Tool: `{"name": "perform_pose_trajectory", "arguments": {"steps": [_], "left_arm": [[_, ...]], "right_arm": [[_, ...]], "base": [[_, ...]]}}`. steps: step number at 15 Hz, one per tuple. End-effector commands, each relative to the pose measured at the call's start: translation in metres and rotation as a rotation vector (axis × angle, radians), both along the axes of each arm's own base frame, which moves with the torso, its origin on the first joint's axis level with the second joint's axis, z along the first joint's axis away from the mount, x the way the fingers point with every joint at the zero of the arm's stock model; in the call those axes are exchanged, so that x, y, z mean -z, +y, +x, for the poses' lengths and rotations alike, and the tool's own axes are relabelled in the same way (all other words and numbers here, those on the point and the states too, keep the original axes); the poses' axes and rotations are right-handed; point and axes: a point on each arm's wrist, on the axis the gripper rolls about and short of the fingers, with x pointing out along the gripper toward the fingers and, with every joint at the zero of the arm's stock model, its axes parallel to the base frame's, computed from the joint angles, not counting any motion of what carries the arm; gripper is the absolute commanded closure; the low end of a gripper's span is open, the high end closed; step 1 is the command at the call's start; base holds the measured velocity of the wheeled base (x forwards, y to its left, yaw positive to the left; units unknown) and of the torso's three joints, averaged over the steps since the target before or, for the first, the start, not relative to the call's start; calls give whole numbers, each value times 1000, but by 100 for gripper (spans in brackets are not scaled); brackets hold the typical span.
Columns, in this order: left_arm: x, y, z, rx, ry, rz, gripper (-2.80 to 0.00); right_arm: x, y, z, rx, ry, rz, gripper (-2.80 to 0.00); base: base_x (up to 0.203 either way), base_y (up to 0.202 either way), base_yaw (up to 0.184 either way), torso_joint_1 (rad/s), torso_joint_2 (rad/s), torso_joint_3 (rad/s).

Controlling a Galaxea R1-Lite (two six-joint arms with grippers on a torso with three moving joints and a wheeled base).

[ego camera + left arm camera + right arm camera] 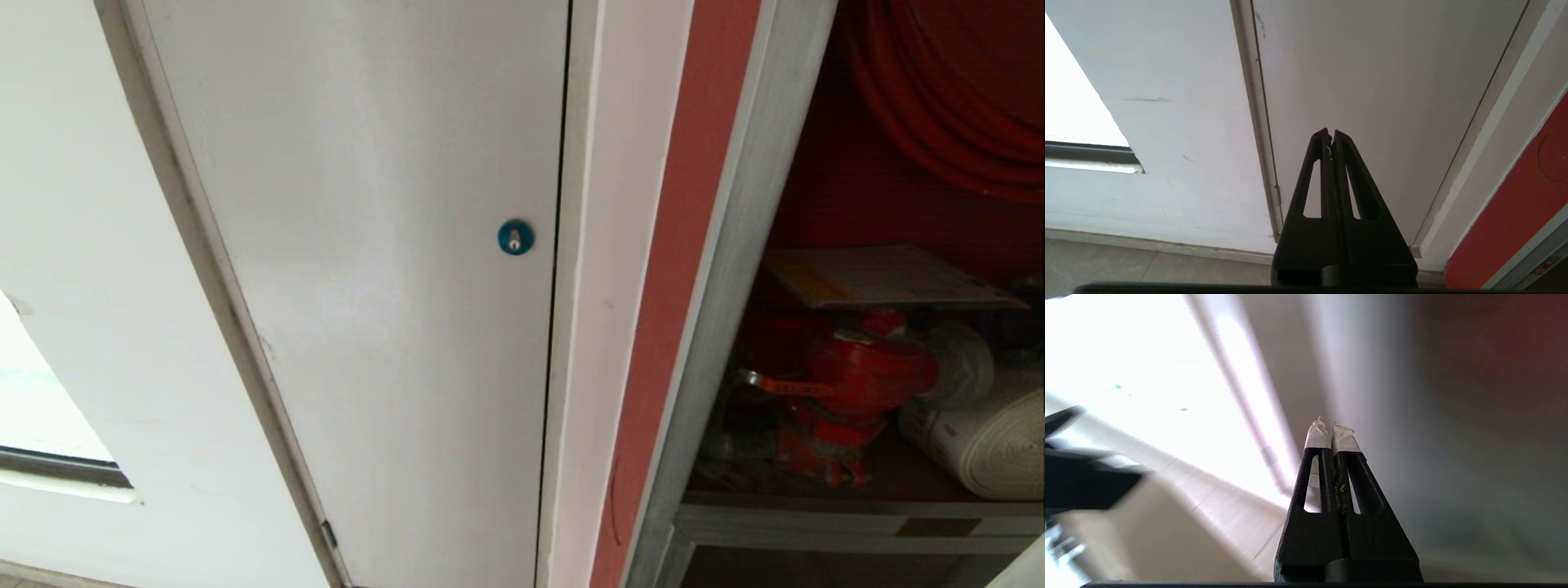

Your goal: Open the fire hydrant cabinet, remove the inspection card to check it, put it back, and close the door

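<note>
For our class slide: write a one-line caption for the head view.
White panel with blue round lock beside the fire hydrant cabinet, the inspection card lying above its red valve.

White panel (367, 245), blue lock (515, 237), red valve (857, 371).

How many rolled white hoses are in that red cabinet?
1: a rolled white hose at the cabinet's lower right, beside the red valve. More may be hidden off-frame.

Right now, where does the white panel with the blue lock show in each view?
Head view: the white panel fills the centre, blue lock near its right edge.
Left wrist view: the panel lies behind the shut left gripper; lock not visible.
Right wrist view: too blurred to tell.
Shared landmark: red strip.
</note>
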Motion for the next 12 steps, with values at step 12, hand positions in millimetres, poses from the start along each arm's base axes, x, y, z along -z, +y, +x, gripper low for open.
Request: {"name": "perform_pose_trajectory", "arguments": {"steps": [12], "left_arm": [[0,0,0,-1,1,0,0]], "right_arm": [[-52,4,138,-159,195,13,0]], "base": [[0,0,0,0,0,0]]}}
